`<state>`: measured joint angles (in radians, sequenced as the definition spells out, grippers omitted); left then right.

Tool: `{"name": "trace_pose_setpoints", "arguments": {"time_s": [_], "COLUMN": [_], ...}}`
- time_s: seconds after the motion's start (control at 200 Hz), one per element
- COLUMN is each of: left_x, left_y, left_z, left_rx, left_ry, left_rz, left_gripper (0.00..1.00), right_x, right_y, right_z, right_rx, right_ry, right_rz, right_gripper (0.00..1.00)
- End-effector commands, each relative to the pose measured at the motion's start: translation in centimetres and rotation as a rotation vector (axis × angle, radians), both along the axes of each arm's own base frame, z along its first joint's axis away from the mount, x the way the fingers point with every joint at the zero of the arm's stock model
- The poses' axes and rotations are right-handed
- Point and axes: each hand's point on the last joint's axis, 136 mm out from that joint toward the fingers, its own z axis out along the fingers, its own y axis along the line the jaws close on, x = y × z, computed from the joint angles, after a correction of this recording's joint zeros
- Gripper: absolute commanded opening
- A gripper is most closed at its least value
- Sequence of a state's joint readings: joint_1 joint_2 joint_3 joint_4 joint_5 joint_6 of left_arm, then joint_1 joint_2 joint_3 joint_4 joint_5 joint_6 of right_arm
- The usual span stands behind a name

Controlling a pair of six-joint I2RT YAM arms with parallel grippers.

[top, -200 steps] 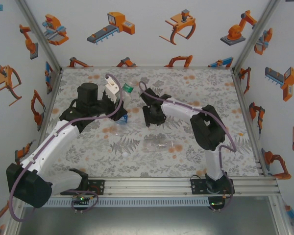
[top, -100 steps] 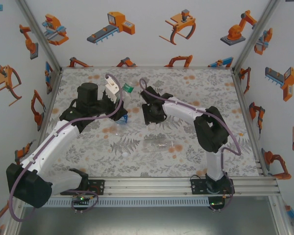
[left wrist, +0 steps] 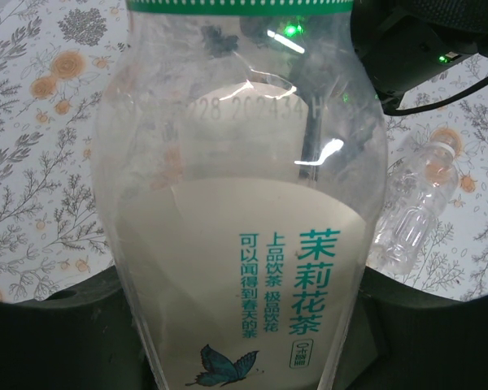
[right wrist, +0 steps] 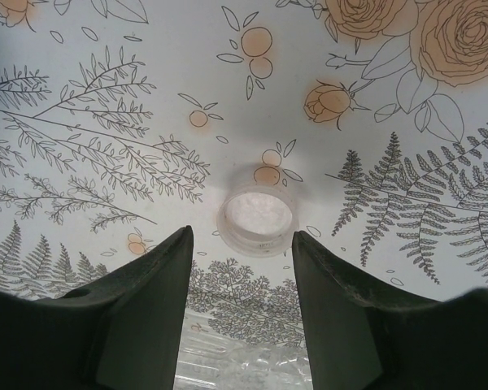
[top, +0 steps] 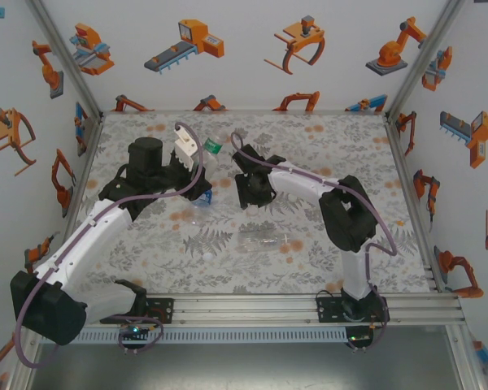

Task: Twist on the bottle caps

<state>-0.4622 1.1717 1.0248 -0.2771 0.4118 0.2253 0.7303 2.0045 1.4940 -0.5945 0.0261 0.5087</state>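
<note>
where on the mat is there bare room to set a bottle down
Widest bare patch: the right side of the mat, between the right arm and the right wall, up to the far corner. The middle is crowded: the left gripper holds the green-label bottle, the right gripper hangs open over a white cap, and a clear bottle lies just nearer.

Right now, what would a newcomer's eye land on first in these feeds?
The pale bottle with teal lettering, clamped in the left gripper, looms across the left wrist view. Below the right gripper, a white cap lies on the floral mat, framed between its open jaws.
</note>
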Motion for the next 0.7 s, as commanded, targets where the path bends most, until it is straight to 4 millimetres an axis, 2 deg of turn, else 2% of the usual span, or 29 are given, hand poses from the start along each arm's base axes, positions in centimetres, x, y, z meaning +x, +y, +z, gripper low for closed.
{"name": "trace_pose_setpoints", "arguments": {"time_s": [0.0, 0.691], "left_x": [0.0, 0.1], "left_y": [-0.2, -0.4], "left_z": [1.1, 0.9], "left_rx": [-0.034, -0.029], "left_ry": [-0.023, -0.006], "left_rz": [-0.011, -0.018], "left_gripper": [0.00, 0.00], "right_x": [-0.3, -0.7], "right_y": [0.3, 0.0], "right_z": [-0.7, -2.2], "right_rx": [-0.003, -0.026], "right_ry": [0.017, 0.050], "right_rz": [-0.009, -0.011], "right_gripper": [0.50, 0.50]}}
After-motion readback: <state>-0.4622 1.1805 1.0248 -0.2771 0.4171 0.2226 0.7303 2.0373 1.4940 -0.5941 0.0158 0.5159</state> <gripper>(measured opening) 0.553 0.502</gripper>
